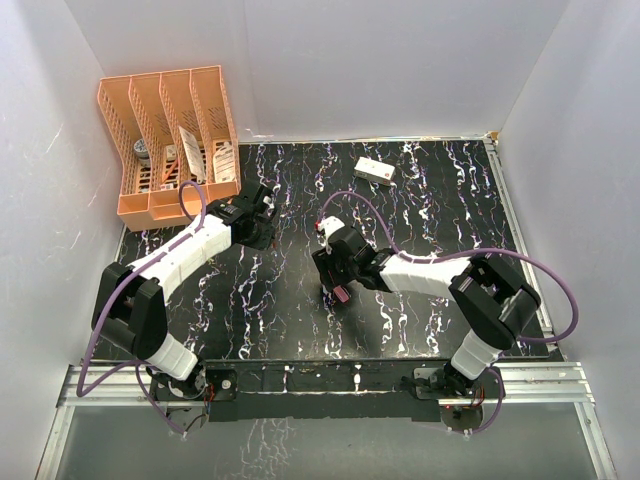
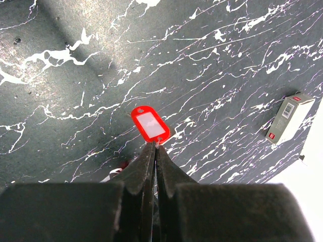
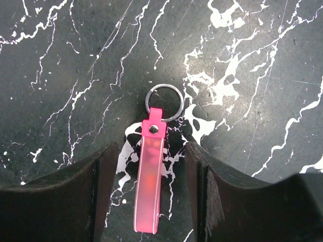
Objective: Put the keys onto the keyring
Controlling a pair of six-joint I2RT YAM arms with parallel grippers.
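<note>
**Keyring lies between open right gripper; left gripper pinches the red key**

The right wrist view gives the clearest look at the keyring [image 3: 153, 129]. It lies flat on the black, white-veined table [image 1: 450, 200], its thin metal ring pointing away from the camera and its slim pink tag running back toward it. The right gripper [image 3: 151, 148] stands wide apart, one finger on each side of the tag, and touches neither tag nor ring. From the top view only a sliver of pink shows under that gripper [image 1: 335, 290], near the middle of the table.

The left wrist view shows what the top view hides. The left gripper [image 2: 154, 146] is fully closed, and its fingertips pinch the near end of the red-headed key [image 2: 150, 123], whose red head has a pale rectangular window. From above, this gripper [image 1: 265, 203] sits left of centre, close to the orange file rack [image 1: 130, 205] in the far left corner, and the key cannot be made out.

A white box [image 2: 290, 118] lies on the table toward the far side. The left wrist view shows red marks and a barcode-like label on it, too small to read. The labels on items in the rack are also illegible.
</note>
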